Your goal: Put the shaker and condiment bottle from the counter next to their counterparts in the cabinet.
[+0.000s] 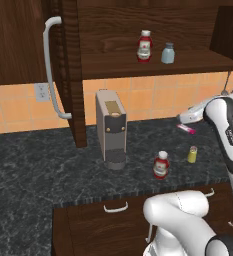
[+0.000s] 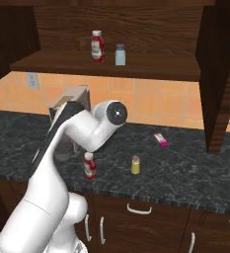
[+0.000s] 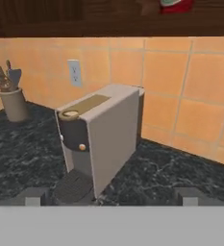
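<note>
Dark marble table (image 1: 48, 165) is carrying one red condiment bottle (image 1: 161, 165), one shaker (image 1: 192, 154); cabinet (image 1: 153, 62) is holding two counterparts (image 1: 144, 46). Pincer (image 3: 112, 196) is standing apart, empty.

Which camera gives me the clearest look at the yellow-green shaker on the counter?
The right base view: the shaker stands unobstructed on open counter. The left base view shows it small, close beside the arm. The hand view faces the coffee machine instead.

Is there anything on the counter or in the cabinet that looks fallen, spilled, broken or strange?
Only one thing lies flat: the pink-and-white tube on the counter near the wall. The condiment bottle and the shaker stand upright, like their counterparts on the cabinet shelf. No spill or damage shows.
</note>
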